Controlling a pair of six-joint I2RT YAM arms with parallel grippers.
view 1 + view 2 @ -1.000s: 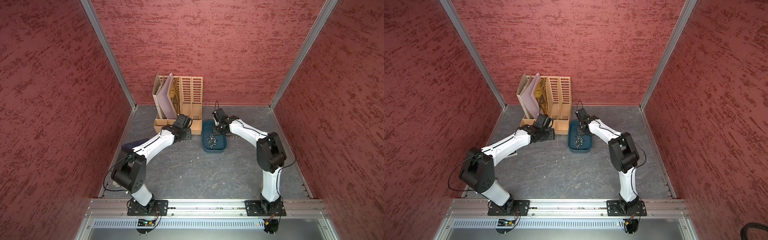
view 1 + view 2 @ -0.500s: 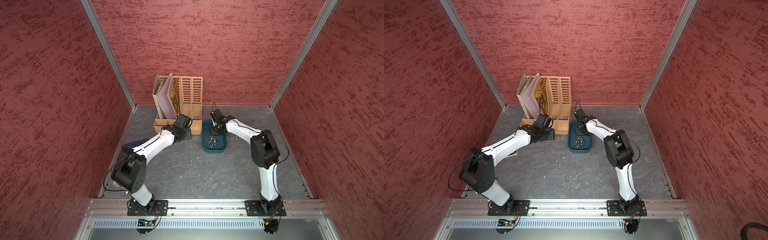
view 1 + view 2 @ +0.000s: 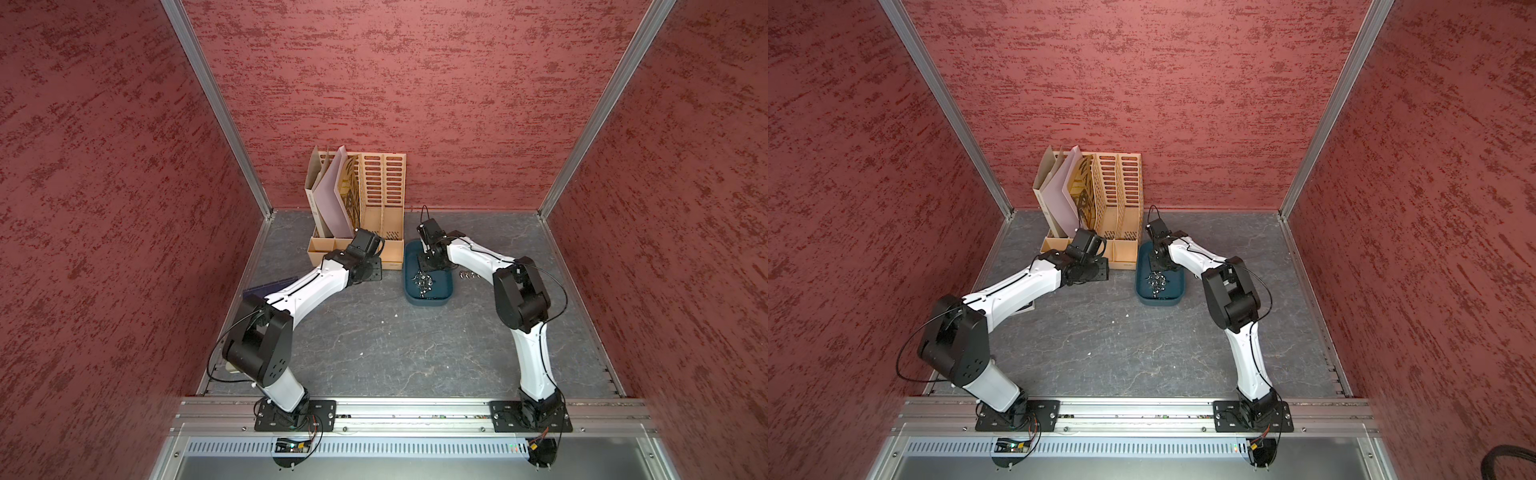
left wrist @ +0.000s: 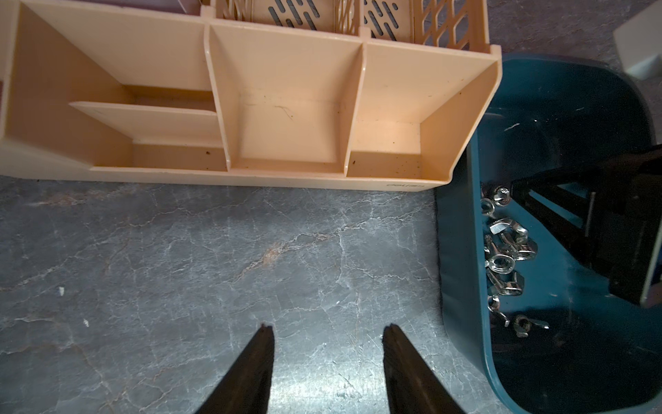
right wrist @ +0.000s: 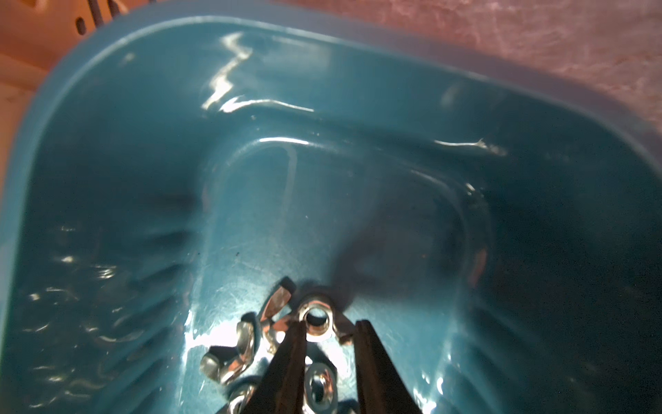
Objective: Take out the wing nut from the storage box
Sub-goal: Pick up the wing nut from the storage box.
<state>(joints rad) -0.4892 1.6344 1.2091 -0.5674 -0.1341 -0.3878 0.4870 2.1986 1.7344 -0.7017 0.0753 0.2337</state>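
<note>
Your right arm (image 3: 473, 257) has drawn its elbow inward since a second ago; its jaws, narrowly parted, straddle one wing nut (image 5: 317, 322) lying among others on the storage box (image 3: 428, 303) floor. Your left jaws stand half-wide above the tabletop (image 4: 179, 251), just beside that box.

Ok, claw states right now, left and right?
Left claw: open, empty, above the table.
Right claw: open, tips straddling a wing nut in the storage box, not visibly clamped.
</note>
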